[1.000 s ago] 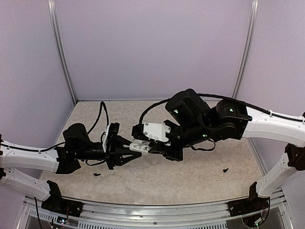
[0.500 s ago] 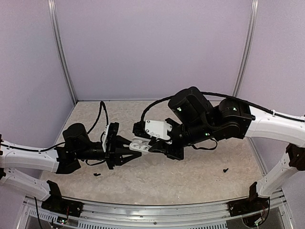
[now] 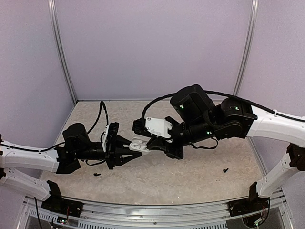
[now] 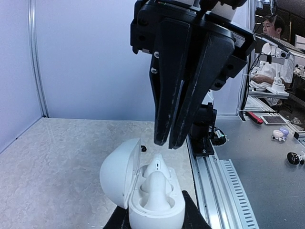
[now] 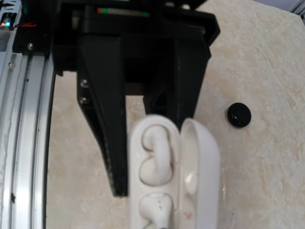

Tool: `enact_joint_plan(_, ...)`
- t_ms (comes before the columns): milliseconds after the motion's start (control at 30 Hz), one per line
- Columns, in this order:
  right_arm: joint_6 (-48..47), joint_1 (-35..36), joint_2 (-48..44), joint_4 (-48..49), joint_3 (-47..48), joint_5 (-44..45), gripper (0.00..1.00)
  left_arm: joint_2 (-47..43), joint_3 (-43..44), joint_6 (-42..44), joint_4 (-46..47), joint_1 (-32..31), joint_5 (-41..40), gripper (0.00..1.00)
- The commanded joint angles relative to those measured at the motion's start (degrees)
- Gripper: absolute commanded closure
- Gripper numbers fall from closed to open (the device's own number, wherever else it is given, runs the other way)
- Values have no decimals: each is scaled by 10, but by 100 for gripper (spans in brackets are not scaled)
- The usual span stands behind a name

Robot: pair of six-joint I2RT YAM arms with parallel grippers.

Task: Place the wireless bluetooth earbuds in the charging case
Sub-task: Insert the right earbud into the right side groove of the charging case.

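Note:
The white charging case (image 4: 162, 213) is held up off the table with its lid (image 4: 118, 171) swung open, and my left gripper (image 3: 135, 149) is shut on its body. Both wireless bluetooth earbuds sit in its wells, one nearer (image 4: 157, 188) and one farther (image 4: 157, 167). In the right wrist view the same case (image 5: 200, 167) shows one earbud (image 5: 155, 157) above the other (image 5: 156, 210), with the left gripper's black fingers (image 5: 107, 133) beside it. My right gripper (image 4: 168, 144) hangs just above the farther earbud, shut and holding nothing.
A flat black disc (image 5: 238, 115) lies on the marble-patterned table beyond the case. Small black screw-like bits (image 3: 226, 170) (image 3: 97, 174) lie on the table. An aluminium rail (image 3: 157, 217) runs along the near edge. A black cable (image 3: 102, 112) trails behind the left arm.
The right gripper has lifted slightly above the case and its jaws have closed together. The left arm and the case have stayed still.

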Motion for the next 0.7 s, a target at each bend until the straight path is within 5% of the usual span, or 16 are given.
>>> enact_joint_plan(0,7,4,2,17,-8,-9,93,-1,14,-9,24,-3,9,88)
enact_joint_plan(433,12,3,11,21,-34,-1,96,-6,13,-11,25,-4,10,88)
enact_joint_plan(667,14,3,-19,36,-22,2,85,-4,15,-13,24,-4,5,88)
